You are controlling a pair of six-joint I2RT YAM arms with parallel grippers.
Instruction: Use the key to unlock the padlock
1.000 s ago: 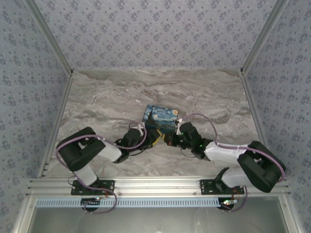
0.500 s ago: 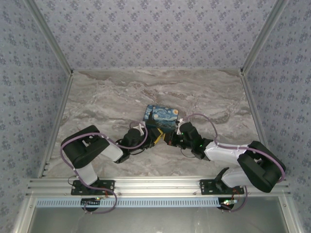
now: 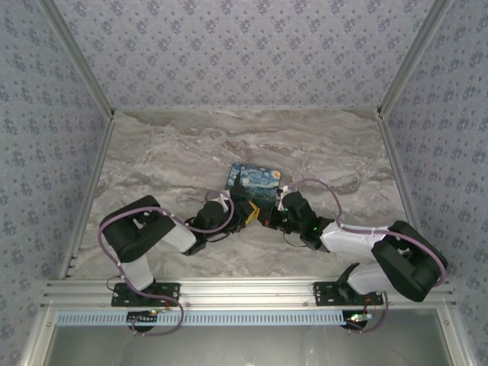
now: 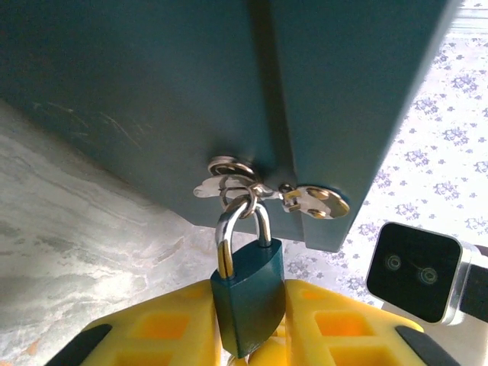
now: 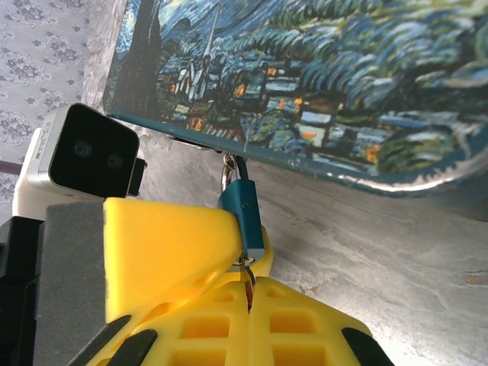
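below the box hasp (image 4: 305,200), left claw (image 3: 245,216) has narrowed onto the padlock (image 4: 248,290) body, steadying it; right claw (image 5: 252,293) pinches the key (image 5: 248,268) beneath, apparently ready for insertion

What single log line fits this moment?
left end effector: shut on padlock; right end effector: shut on key; key: tip at padlock underside; shackle: closed

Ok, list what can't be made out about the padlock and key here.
- Keyhole: left wrist view, bottom of the padlock is hidden behind yellow fingers and the frame edge.
- Key: right wrist view, mostly buried between the right jaws.
- Top view: both too small to find.
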